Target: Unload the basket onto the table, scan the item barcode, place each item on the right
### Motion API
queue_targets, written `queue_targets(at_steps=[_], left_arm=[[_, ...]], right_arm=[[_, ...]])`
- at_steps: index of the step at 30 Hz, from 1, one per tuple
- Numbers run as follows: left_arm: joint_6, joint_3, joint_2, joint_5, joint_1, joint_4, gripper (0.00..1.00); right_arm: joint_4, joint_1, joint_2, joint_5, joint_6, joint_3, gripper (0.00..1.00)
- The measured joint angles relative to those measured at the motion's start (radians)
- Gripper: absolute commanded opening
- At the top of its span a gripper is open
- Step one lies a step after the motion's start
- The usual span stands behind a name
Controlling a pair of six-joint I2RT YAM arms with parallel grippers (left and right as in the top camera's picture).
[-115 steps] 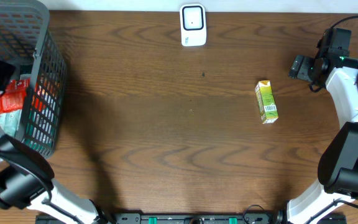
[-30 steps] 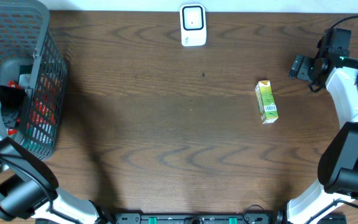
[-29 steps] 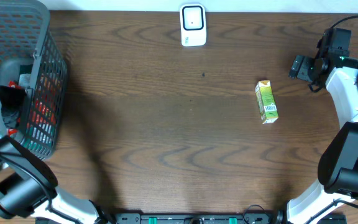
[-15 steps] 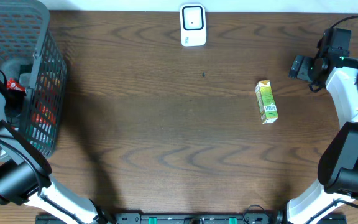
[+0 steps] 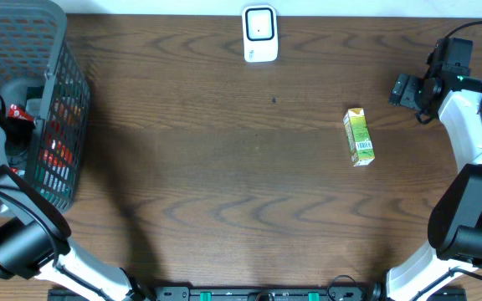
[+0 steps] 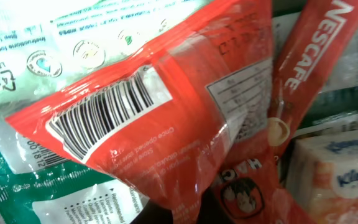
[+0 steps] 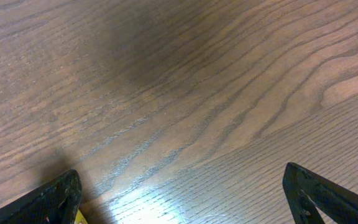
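Across the brown table [image 5: 224,192], the overhead view shows one grey basket [image 5: 72,125] at the left edge, one white scanner [image 5: 259,33] at the far edge and one green carton [image 5: 358,138] lying flat right of centre. The carton's long axis runs near to far and its barcode end faces the robot. The left wrist view sees into the basket: one red pouch [image 6: 185,124] fills it, tilted. Its barcode [image 6: 101,112] faces the lens and climbs from lower left to upper right, left of one Nescafé stick [image 6: 303,81] and one tissue pack [image 6: 340,180]. The left gripper [image 5: 15,121] is inside the basket, pressed together; what it pinches is hidden. The right gripper [image 5: 402,90] hangs spread, both fingers [image 7: 58,196] over bare wood.
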Motion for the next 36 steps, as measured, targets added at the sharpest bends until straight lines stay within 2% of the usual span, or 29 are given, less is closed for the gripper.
queue_targets(at_steps=[6,14,19,23,25,28,30,36], left_arm=[[0.0,-0.039,-0.12,-0.018,0.0,0.041,0.07],[0.0,-0.04,-0.526,-0.033,-0.001,0.148,0.08],[0.013,-0.039,-0.759,0.023,-0.042,0.135,0.07],[0.049,-0.034,-0.859,0.132,-0.22,-0.026,0.07],[0.092,-0.049,-0.849,0.187,-0.428,-0.101,0.07],[0.121,-0.123,-0.812,0.188,-0.616,-0.079,0.07],[0.137,-0.21,-0.72,0.187,-0.781,-0.042,0.08],[0.172,-0.284,-0.428,0.167,-1.031,0.119,0.07]], right_arm=[[0.0,0.0,0.0,0.0,0.0,0.0,0.99],[0.0,0.0,0.0,0.0,0.0,0.0,0.99],[0.0,0.0,0.0,0.0,0.0,0.0,0.99],[0.0,0.0,0.0,0.0,0.0,0.0,0.99],[0.0,0.0,0.0,0.0,0.0,0.0,0.99],[0.0,0.0,0.0,0.0,0.0,0.0,0.99],[0.0,0.0,0.0,0.0,0.0,0.0,0.99],[0.0,0.0,0.0,0.0,0.0,0.0,0.99]])
